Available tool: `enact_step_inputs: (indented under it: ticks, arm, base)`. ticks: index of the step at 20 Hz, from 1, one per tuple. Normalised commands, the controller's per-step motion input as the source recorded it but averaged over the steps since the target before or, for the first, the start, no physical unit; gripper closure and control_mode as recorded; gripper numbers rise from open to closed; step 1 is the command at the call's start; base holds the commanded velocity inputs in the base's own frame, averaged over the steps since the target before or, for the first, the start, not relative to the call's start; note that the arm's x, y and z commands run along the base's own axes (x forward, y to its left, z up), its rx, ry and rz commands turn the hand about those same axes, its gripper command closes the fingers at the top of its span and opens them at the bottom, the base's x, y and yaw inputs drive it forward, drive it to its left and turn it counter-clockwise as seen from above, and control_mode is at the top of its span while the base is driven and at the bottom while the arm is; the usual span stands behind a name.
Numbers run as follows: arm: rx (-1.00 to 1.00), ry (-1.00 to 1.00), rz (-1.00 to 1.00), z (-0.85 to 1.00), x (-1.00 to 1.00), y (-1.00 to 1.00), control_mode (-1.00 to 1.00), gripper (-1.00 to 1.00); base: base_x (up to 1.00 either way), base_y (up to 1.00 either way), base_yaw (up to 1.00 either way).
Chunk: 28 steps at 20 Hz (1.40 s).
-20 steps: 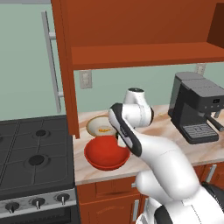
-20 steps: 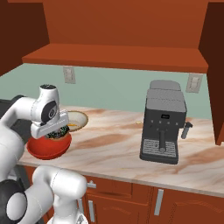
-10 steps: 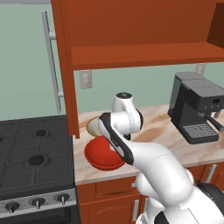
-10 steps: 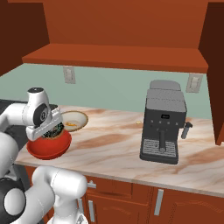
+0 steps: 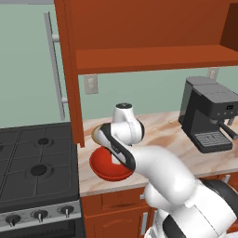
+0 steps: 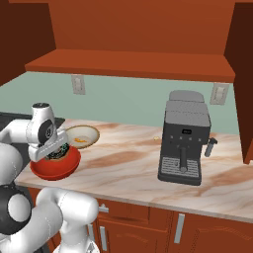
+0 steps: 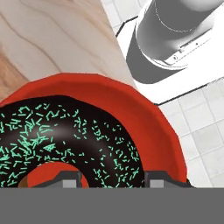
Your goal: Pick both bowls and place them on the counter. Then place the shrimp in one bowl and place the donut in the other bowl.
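Gripper (image 6: 55, 150) sits low over the red bowl (image 6: 54, 168) near the counter's (image 6: 128, 168) front edge, close to the stove (image 5: 32, 172). Hand view: chocolate donut (image 7: 65, 140) with green sprinkles hangs from the gripper over the red bowl (image 7: 148, 122), the two fingertips (image 7: 159, 178) spread either side of its near edge, gripping it. Cream-beige bowl (image 6: 83, 136) stands just behind the red one, touching or nearly so, small orange shrimp (image 6: 82, 141) in it. Coffee machine (image 6: 185, 138) well apart to the right
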Motion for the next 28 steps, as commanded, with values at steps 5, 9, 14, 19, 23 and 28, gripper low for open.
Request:
enact_step_inputs:
  ticks: [5, 9, 14, 19, 23, 28]
  arm:
    - [0.00, 0.07, 0.00, -0.25, 0.13, 0.20, -1.00, 1.00]
    - [0.00, 0.01, 0.00, -0.18, 0.15, 0.20, -1.00, 1.00]
    - [0.00, 0.00, 0.00, -0.18, 0.14, 0.16, -1.00, 1.00]
    - [0.00, 0.00, 0.00, -0.16, 0.06, 0.01, -1.00, 1.00]
    - [0.00, 0.02, 0.00, -0.14, 0.00, 0.00, -1.00, 1.00]
    - [0.00, 0.04, 0.00, -0.17, 0.00, 0.03, -1.00, 1.00]
  base:
    - [0.00, 0.00, 0.00]
    - [0.00, 0.00, 0.00]
    - [0.00, 0.00, 0.00]
    - [0.00, 0.00, 0.00]
    - [0.00, 0.00, 0.00]
    - [0.00, 0.00, 0.00]
